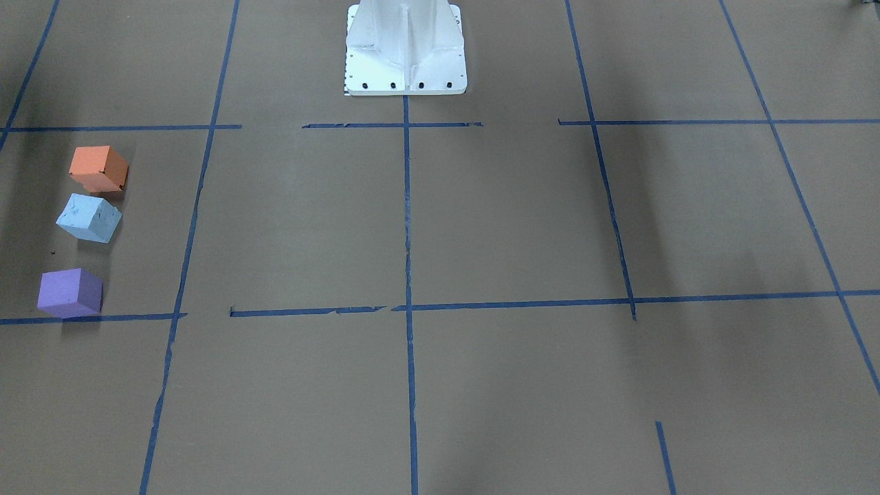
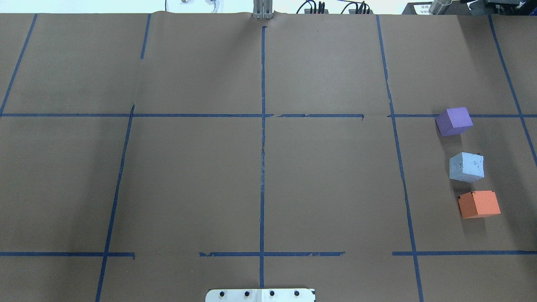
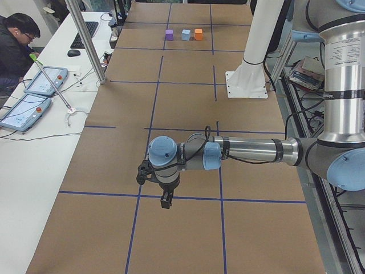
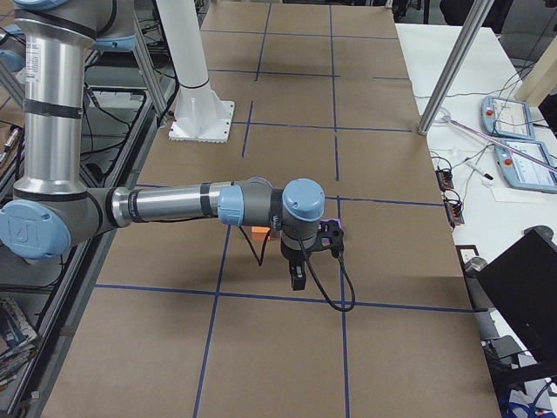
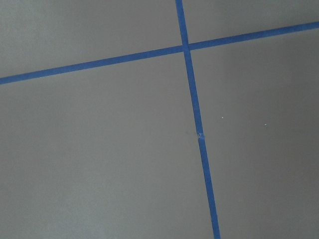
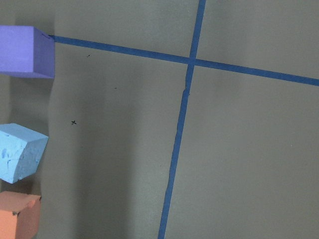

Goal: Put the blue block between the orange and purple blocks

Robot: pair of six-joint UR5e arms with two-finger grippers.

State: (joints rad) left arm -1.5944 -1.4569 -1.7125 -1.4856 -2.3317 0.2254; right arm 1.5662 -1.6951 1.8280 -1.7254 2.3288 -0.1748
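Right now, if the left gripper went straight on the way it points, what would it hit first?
The left gripper points down, so first the bare table paper beside a blue tape crossing; the left wrist view shows no block below. Its height is hard to judge.

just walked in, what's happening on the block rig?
All three blocks sit in a row on the brown paper-covered table: the light blue foam cube lies between the orange foam cube and the purple foam cube, nearer the orange one. Nothing is gripped. The right arm's end effector hangs over the table beside that row; the left arm's end effector is over bare table far from it. Whether either is open or shut cannot be told.
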